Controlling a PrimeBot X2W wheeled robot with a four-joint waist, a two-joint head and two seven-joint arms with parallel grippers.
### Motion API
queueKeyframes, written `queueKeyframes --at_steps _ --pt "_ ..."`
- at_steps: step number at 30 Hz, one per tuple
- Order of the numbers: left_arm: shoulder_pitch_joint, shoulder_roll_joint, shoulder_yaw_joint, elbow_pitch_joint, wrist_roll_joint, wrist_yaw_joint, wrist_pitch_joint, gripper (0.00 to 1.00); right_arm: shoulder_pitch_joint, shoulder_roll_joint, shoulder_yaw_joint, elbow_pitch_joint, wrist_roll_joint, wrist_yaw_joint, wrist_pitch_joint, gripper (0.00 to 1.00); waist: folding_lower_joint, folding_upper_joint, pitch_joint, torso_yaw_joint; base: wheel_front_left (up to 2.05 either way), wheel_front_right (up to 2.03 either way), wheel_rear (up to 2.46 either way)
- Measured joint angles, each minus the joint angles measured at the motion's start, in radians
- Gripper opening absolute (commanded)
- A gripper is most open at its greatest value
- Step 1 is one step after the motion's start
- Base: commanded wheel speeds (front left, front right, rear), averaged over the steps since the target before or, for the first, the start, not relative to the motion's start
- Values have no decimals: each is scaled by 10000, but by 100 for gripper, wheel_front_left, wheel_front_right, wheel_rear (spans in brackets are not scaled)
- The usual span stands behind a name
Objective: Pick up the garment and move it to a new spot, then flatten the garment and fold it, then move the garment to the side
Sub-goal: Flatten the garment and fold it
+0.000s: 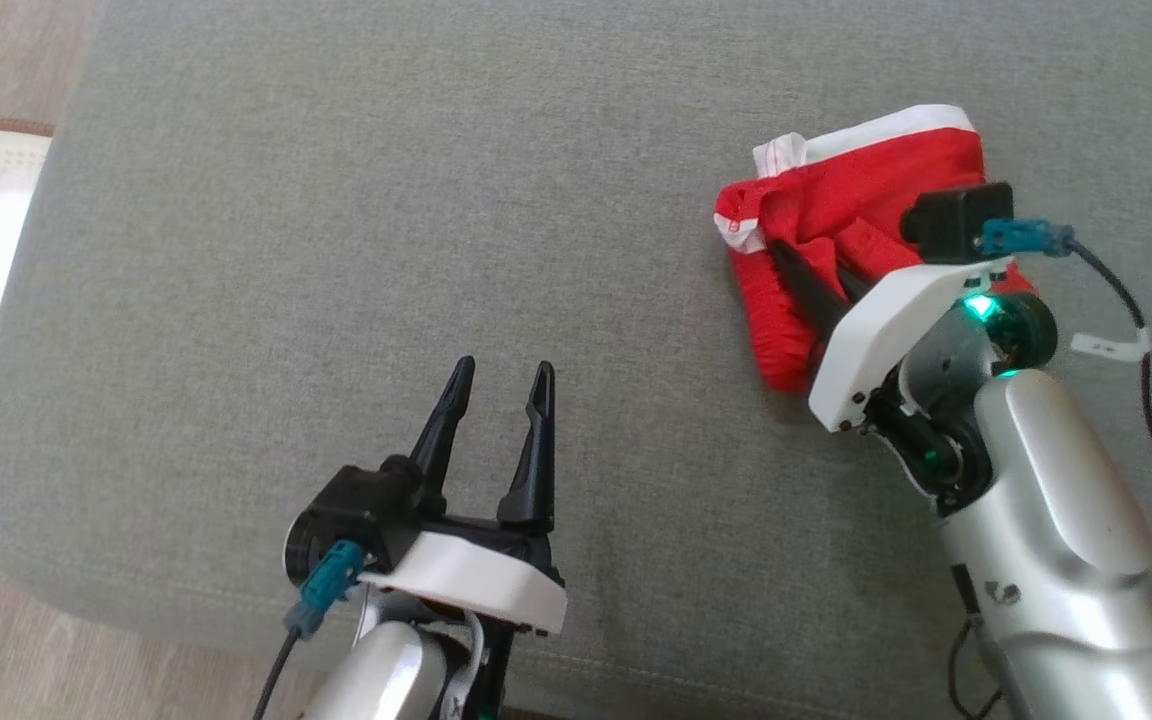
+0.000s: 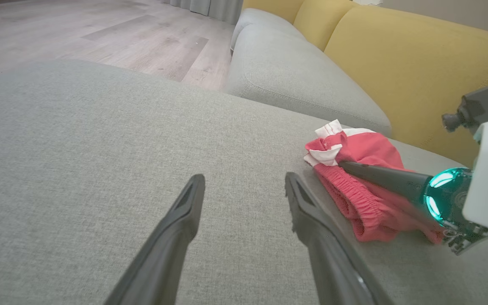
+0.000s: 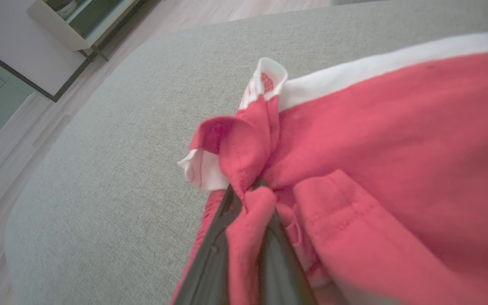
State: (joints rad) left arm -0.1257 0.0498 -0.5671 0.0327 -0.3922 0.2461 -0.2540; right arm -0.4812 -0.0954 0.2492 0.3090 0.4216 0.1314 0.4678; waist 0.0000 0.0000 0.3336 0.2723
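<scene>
Grey sofa cushion (image 1: 336, 250) fills the scene, with yellow back cushions (image 2: 417, 63) beyond it in the left wrist view. On its right, far part lies the garment (image 1: 816, 200), a red bunch with white trim, about as wide as it is deep. The right gripper (image 1: 784, 256) is on it, jaws pinched on a red fold at its left edge. The left gripper (image 1: 503, 366) hovers empty and spread wide, well apart to the near left, so the right arm is plainly nearer. That arm's wrist covers the garment's near right part, and the bunch rests on the cushion.
</scene>
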Motion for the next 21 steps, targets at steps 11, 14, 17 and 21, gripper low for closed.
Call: queueKeyframes --at_steps 11,14,17,21 --pt "3 0 -2 94 -82 6 0 100 -7 201 443 1053 1022 0 -1254 100 0 0 -297 21 0 0 0" --pt "8 -2 2 140 -82 4 2 100 -2 209 920 1298 1513 2 -1490 100 0 0 -452 -79 0 0 0" --pt "19 2 58 232 -82 4 0 100 3 209 1350 1434 1908 2 -1760 100 0 0 -616 -216 0 0 0" --pt "64 2 307 345 -77 0 0 100 38 213 1785 1442 2272 0 -2148 100 0 0 -891 -423 0 0 0"
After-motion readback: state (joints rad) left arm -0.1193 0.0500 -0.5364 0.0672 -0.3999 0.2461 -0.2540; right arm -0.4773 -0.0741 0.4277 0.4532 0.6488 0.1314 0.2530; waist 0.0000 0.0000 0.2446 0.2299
